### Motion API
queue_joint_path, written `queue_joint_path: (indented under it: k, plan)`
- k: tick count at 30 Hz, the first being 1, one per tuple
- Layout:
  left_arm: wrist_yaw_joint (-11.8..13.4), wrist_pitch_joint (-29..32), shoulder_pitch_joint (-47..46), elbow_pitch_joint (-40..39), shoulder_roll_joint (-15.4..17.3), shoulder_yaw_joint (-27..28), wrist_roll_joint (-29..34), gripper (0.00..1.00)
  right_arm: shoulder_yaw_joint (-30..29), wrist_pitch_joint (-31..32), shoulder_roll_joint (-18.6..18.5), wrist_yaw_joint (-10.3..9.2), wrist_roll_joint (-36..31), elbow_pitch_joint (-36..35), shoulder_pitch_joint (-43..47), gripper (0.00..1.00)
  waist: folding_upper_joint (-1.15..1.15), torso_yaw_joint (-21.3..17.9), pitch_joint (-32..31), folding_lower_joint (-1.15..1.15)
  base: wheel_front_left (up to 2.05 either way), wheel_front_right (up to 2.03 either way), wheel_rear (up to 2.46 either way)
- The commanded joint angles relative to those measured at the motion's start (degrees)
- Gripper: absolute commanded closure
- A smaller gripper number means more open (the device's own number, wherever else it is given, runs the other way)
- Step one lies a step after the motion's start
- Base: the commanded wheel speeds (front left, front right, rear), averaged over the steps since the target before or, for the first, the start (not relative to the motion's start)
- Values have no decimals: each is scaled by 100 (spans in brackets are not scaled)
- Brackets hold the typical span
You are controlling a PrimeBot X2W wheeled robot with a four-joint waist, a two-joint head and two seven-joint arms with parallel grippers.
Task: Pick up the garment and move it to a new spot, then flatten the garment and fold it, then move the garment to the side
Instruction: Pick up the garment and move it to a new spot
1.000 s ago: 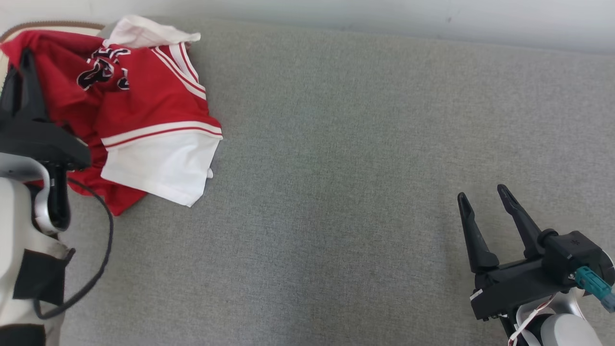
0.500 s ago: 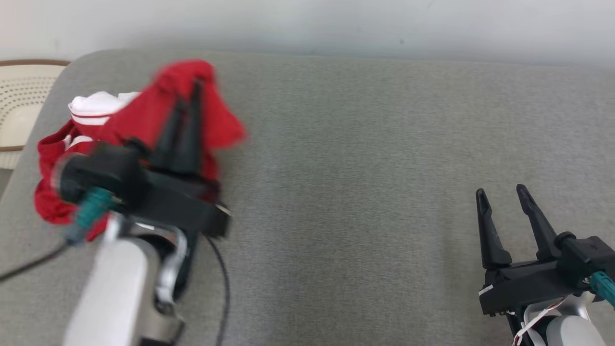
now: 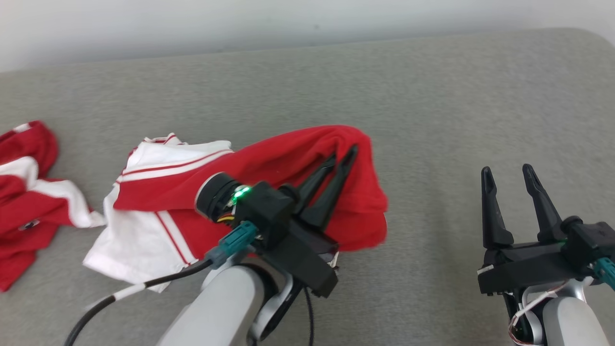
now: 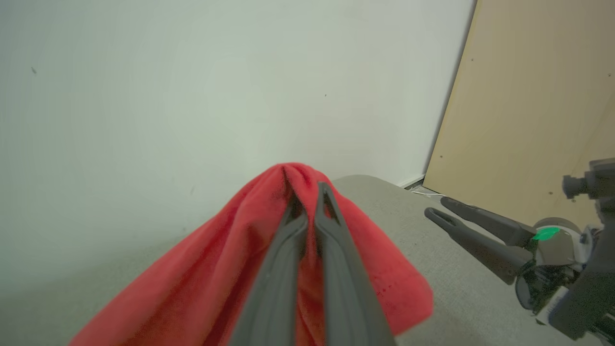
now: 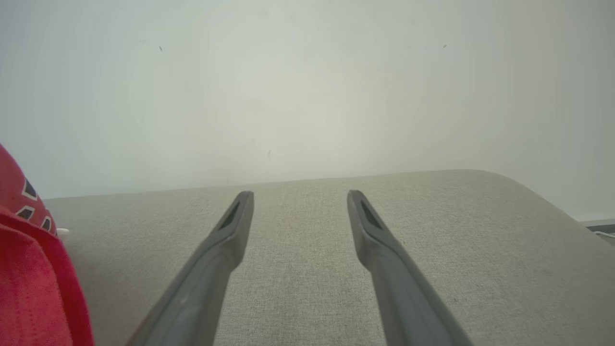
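Note:
The garment (image 3: 288, 163) is a red jersey with white striped trim. Its right end is lifted off the grey cushion (image 3: 432, 96) while the white part trails on the fabric to the left. My left gripper (image 3: 343, 156) is shut on the raised red fold, fingers pointing up and right. In the left wrist view the garment (image 4: 230, 269) drapes over both sides of the left gripper (image 4: 307, 192). My right gripper (image 3: 507, 170) stands open over the cushion at the lower right, holding nothing; it is apart from the cloth. In its own view the right gripper (image 5: 300, 194) has the garment (image 5: 29, 269) at its left.
Another red-and-white piece of clothing (image 3: 29, 192) lies crumpled at the cushion's left edge. A pale wall runs behind the cushion. A tan wooden panel (image 4: 538, 96) stands beyond the cushion's right end. My right gripper (image 4: 438, 207) shows at the right of the left wrist view.
The head camera has swung. My left gripper has carried the garment from the far-left pile rightward to the middle of the cushion. The right gripper stays open.

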Motion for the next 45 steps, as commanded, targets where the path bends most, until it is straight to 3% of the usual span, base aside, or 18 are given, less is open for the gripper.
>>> queue_joint_path:
  k: [1,12,20,21,22,23,29,34,45]
  plan:
    - [-19,-55,-160,66,-18,-102,-49,100,20,-55,26,4,51,33,-76,0,0,-638,253,0,0,0,0]
    - [194,-529,-1394,1373,-33,-882,-763,100,27,-294,192,4,210,384,-166,0,0,-1664,621,0,0,0,0]
    - [194,-1005,-1807,2874,-37,-1330,-1531,100,92,-429,254,4,273,579,-250,0,0,-1796,782,0,0,0,0]
    - [204,-1059,-1852,2998,-38,-1395,-1603,96,83,-438,255,4,272,604,-263,0,0,-1784,785,0,0,0,0]
    - [220,-1120,-1886,3107,-38,-1458,-1676,73,76,-436,256,4,268,627,-271,0,0,-1765,783,0,0,0,0]
    - [237,-1190,-1928,3199,-39,-1523,-1708,0,66,-444,261,4,266,651,-276,0,0,-1743,776,0,0,0,0]
    - [375,-1533,-2119,3405,-39,-1777,-1935,0,0,-438,229,4,230,706,-246,0,0,-1493,622,0,0,0,0]
    - [592,-1706,-2024,3321,20,-1639,-1779,0,-70,-390,183,4,179,645,-148,0,0,-1228,454,0,0,0,0]
    - [1379,-1777,-825,1897,1062,-350,-1496,0,-125,-208,99,4,88,430,131,0,0,-668,43,0,0,0,0]
